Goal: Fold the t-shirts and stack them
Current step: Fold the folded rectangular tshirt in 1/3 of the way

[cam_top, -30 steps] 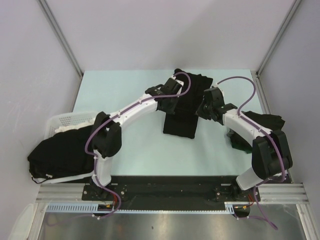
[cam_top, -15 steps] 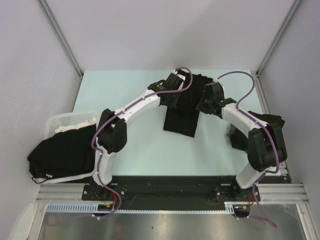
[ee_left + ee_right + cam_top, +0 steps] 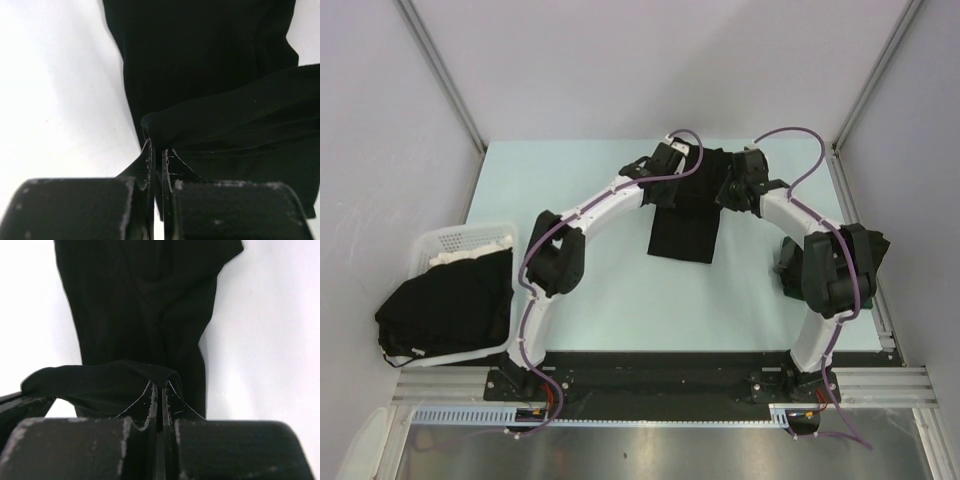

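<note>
While the left gripper (image 3: 156,150) and right gripper (image 3: 158,387) clamp the shirt (image 3: 682,230) at 12 o'clock, uneven pulling could bunch it.

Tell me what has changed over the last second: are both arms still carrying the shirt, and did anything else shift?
Both arms swung toward the far edge of the table. The left gripper and right gripper stay shut on a fold of the middle t-shirt, and its near hem slid away with them. Nothing was let go. The basket and the black shirts in it stayed put.
</note>
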Available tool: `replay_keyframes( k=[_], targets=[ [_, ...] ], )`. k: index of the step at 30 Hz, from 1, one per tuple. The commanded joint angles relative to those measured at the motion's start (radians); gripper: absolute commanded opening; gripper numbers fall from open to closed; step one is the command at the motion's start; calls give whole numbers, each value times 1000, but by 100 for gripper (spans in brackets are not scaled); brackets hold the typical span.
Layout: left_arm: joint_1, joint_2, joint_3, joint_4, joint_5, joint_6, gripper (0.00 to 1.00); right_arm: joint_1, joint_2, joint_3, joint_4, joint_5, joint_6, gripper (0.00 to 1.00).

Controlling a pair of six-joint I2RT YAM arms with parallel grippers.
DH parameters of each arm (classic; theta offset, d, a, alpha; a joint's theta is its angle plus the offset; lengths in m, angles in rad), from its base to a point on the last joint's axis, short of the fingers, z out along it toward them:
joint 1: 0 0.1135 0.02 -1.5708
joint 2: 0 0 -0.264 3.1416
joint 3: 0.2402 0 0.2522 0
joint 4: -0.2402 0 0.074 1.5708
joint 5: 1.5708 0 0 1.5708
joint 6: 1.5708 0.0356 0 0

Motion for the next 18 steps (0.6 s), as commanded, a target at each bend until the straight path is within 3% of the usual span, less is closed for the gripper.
replay_keyframes(
  k=[1, 16, 17, 18],
  targets=[
    [36, 42, 79, 7, -28, 23, 0, -41, 49, 86, -23, 65, -66, 0],
    [63, 93, 92, 38, -36, 19, 0, -51, 186, 174, -51, 51, -84, 0],
    [62, 95, 93, 38, -36, 17, 2, -51, 187, 174, -49, 51, -84, 0],
    [63, 99, 95, 38, -42, 17, 11, -51, 187, 174, -48, 53, -86, 0]
  ],
)
